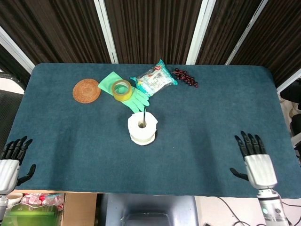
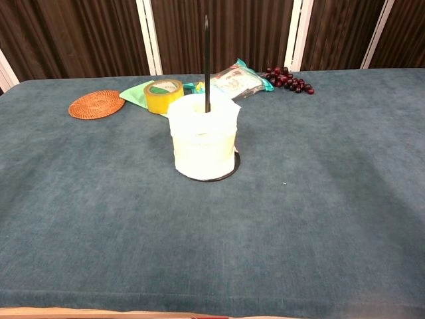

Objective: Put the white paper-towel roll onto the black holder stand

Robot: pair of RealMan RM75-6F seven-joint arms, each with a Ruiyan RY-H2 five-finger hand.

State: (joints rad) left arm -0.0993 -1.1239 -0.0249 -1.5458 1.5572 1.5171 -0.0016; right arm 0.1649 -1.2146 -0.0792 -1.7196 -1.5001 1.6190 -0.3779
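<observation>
The white paper-towel roll [image 1: 142,128] [image 2: 203,138] stands upright on the black holder stand, whose rod [image 2: 206,63] rises through its core and whose ring base [image 2: 236,161] shows at the roll's foot. My right hand [image 1: 255,161] hovers open at the table's near right edge, far from the roll, fingers spread. Open too, my left hand [image 1: 10,161] sits at the near left corner, off the table. Neither hand appears in the chest view.
At the back of the blue table lie a woven coaster [image 1: 86,90], a yellow tape roll [image 1: 122,89] on a green glove [image 1: 136,98], a snack packet [image 1: 153,79] and a bunch of dark grapes [image 1: 186,78].
</observation>
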